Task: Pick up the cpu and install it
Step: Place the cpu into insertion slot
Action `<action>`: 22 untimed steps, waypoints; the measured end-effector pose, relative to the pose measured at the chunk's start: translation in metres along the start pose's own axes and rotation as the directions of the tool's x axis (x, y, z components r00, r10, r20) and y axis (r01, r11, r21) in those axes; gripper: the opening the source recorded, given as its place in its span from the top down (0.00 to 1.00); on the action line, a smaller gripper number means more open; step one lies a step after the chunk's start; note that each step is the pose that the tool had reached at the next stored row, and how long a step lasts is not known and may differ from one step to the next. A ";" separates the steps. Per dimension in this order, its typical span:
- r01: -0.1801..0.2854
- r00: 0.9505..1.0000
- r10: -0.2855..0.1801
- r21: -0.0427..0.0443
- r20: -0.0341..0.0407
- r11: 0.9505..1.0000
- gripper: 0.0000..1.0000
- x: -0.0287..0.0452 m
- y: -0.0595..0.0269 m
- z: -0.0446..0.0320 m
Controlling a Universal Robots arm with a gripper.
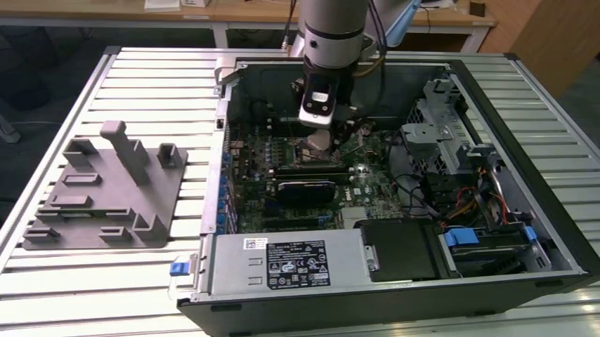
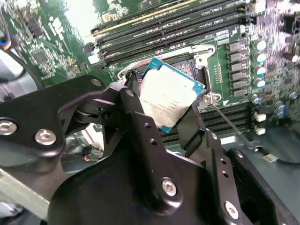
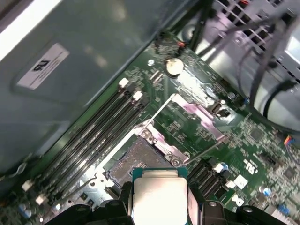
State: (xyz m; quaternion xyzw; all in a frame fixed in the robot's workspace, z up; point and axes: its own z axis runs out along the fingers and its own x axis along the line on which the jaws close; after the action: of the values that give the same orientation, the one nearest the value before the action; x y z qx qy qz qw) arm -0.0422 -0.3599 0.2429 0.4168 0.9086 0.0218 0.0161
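My gripper (image 1: 321, 142) is inside the open computer case (image 1: 563, 232), shut on the cpu (image 1: 320, 140). In both wrist views the cpu (image 2: 169, 95) (image 3: 159, 196) is a square chip with a silvery top and a teal rim, clamped by its edges between two black fingers (image 2: 137, 105). It hangs tilted just above the open socket (image 3: 133, 159) (image 2: 199, 70) on the green motherboard (image 3: 243, 140), apart from it. The socket's metal load frame (image 3: 194, 115) is swung open beside the socket.
Rows of black memory slots (image 3: 93, 138) (image 2: 173, 28) run beside the socket. A drive cage and cables (image 1: 450, 151) fill the case toward the exterior view's right, with the power supply (image 1: 281, 263) in front. A grey fixture tray (image 1: 103, 193) lies on the slatted table at the exterior view's left.
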 end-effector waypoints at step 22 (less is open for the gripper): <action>-0.388 0.922 0.388 0.000 0.021 0.922 0.45 0.0000 -0.0002 0.0031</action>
State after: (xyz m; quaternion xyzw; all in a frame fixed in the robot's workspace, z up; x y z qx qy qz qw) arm -0.0422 -0.3599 0.2398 0.5885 0.8080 0.0183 0.0202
